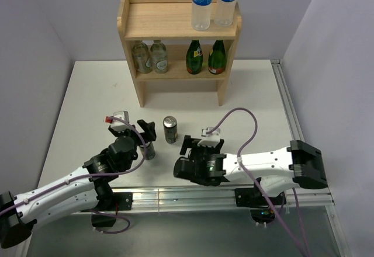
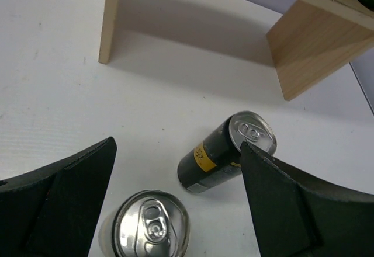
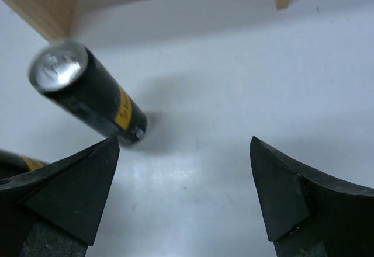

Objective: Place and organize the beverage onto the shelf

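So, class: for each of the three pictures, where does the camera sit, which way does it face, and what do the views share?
Top external: high behind the robot, looking down at table and shelf; left arm and right arm show.
Left wrist: on the left arm, facing down past the open left end effector at the near can and far can.
Right wrist: on the right arm, facing the shelf's feet past the open right end effector.
Shared: all show the far can.
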Action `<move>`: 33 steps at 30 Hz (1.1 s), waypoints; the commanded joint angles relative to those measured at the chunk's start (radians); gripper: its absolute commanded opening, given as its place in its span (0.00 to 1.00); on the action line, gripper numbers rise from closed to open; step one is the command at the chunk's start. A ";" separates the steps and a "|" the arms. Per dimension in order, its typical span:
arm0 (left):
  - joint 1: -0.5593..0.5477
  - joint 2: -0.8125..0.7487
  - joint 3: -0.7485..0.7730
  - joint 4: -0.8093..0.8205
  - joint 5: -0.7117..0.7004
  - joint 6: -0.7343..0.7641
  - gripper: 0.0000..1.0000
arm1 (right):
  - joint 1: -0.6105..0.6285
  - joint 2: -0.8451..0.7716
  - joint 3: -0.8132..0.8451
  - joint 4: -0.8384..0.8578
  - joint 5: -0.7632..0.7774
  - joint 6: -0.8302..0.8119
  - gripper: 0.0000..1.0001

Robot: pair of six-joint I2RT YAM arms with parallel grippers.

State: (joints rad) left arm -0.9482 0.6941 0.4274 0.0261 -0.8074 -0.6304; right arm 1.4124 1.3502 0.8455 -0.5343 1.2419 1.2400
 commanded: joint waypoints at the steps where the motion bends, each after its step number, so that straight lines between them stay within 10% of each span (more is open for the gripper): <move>1: -0.049 0.050 0.062 -0.092 -0.036 -0.060 0.94 | 0.062 0.099 0.070 -0.552 0.088 0.620 1.00; 5: -0.179 0.125 0.086 -0.191 -0.156 -0.185 0.94 | 0.170 0.187 0.119 -0.907 0.088 1.002 1.00; 33: -0.409 0.254 0.254 -0.709 -0.349 -0.612 0.95 | 0.267 -0.040 -0.204 -0.552 -0.042 0.796 1.00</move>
State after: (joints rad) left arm -1.3380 0.9520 0.7025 -0.6529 -1.1740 -1.1847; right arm 1.6672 1.3174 0.6601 -1.1053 1.1854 1.9442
